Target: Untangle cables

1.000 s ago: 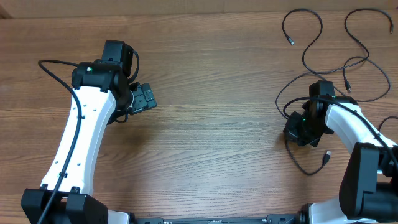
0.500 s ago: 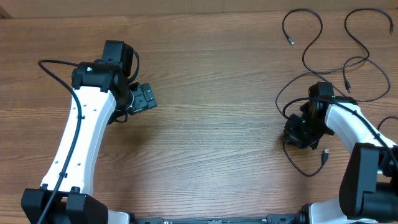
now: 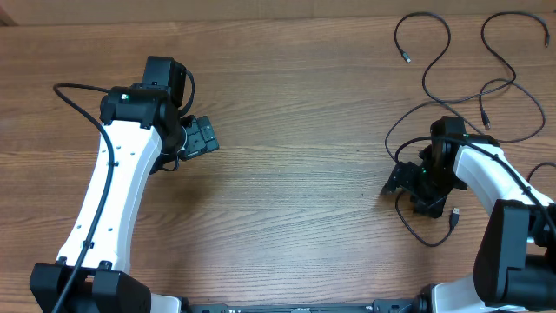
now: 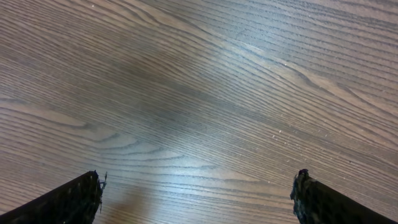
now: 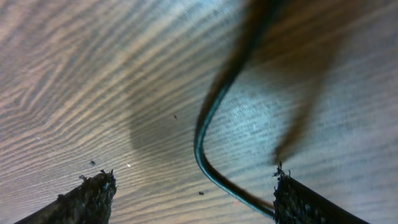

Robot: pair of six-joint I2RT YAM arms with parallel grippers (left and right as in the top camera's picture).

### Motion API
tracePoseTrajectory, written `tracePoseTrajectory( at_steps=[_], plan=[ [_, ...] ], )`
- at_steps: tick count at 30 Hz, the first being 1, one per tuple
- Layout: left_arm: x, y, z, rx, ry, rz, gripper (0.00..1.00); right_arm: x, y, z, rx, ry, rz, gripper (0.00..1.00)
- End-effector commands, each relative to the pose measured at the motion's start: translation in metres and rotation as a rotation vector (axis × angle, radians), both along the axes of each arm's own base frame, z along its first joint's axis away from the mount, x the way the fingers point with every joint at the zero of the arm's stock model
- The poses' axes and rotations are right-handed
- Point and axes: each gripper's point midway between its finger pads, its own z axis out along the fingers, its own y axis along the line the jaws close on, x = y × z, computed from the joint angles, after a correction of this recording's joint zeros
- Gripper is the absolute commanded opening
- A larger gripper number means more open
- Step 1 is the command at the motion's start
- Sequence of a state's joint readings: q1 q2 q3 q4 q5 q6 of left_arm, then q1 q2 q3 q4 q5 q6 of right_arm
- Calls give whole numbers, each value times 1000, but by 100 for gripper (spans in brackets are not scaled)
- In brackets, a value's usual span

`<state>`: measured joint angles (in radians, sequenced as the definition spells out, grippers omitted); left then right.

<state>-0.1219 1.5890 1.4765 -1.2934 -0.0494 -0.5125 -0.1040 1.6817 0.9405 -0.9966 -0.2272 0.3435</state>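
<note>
Several thin black cables lie at the table's right side. One loop (image 3: 423, 35) and a longer curve (image 3: 512, 65) rest at the back right. A third cable (image 3: 415, 233) curls round my right gripper (image 3: 407, 193), with its plug (image 3: 455, 217) beside the arm. In the right wrist view that cable (image 5: 205, 124) bends across the wood between the spread fingers and runs up against the right fingertip (image 5: 298, 202). My right gripper (image 5: 193, 186) is open and grips nothing. My left gripper (image 3: 201, 137) is far off at the left. It (image 4: 199, 186) is open over bare wood.
The white left arm (image 3: 113, 191) slants across the table's left half with its own thick black cord (image 3: 74, 96). The right arm (image 3: 495, 174) stands by the right edge. Wooden tabletop (image 3: 295, 174) spans between the two arms.
My right gripper went from shut to wide open, with the cable now lying between the fingers. The plug near it shifted slightly. The left arm has not moved.
</note>
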Motion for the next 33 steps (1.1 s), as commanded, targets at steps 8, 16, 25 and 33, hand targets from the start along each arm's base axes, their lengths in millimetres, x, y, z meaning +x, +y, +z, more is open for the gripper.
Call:
tracePoseTrajectory(
  at_steps=[8,16,25,33],
  plan=[
    [3,3,3,15,-10,-13,100,-5,-12,2,-98,60,-221,86],
    [2,3,3,15,-7,-13,99,-1,-22,34,-156,-10,-329,90],
    [2,3,3,15,-9,-13,100,-24,-59,80,-347,-108,-556,100],
    [2,3,3,15,-7,-14,100,-47,-97,67,-380,-27,-731,100]
  ],
)
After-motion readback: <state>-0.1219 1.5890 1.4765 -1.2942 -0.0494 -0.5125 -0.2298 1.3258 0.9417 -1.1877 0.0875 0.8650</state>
